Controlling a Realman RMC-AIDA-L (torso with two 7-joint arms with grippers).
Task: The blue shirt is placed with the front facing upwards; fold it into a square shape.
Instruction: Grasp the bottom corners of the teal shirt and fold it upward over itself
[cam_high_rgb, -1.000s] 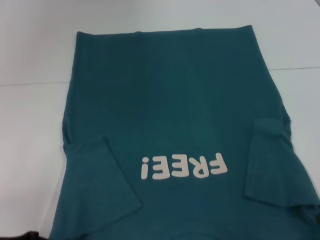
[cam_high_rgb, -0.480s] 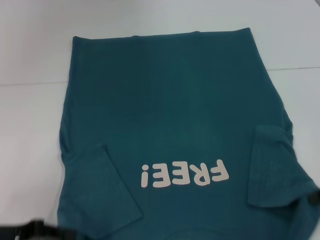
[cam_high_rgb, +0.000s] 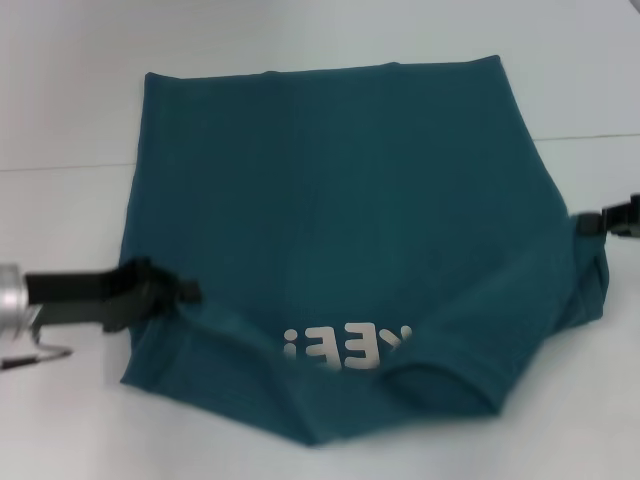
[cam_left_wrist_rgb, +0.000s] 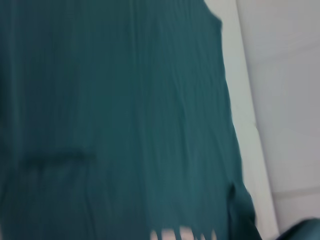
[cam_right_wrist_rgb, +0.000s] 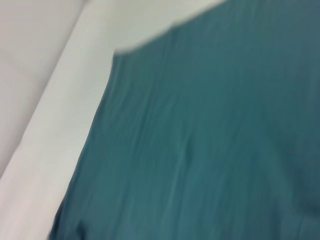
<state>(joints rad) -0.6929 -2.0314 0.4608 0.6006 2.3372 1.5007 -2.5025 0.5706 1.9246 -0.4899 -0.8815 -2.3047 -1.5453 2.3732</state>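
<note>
The blue shirt (cam_high_rgb: 340, 200) lies on the white table (cam_high_rgb: 70, 100), its hem at the far side. Its near part is raised and curled over toward the far side, so only part of the white print (cam_high_rgb: 345, 348) shows. My left gripper (cam_high_rgb: 170, 293) is at the shirt's left edge, shut on the cloth. At the right edge, my right gripper (cam_high_rgb: 598, 224) pinches the cloth too. Teal cloth fills the left wrist view (cam_left_wrist_rgb: 125, 125), with a strip of print at the frame's edge. More of the blue shirt (cam_right_wrist_rgb: 210, 140) shows in the right wrist view.
The white table surface (cam_right_wrist_rgb: 55, 110) surrounds the shirt on all sides. A thin seam line (cam_high_rgb: 60, 166) crosses the table behind the shirt's middle. Nothing else stands on the table.
Both grippers have come in from the near corners, gripped the shirt's sides and lifted the near part with the folded sleeves up and away from me, covering part of the print.
</note>
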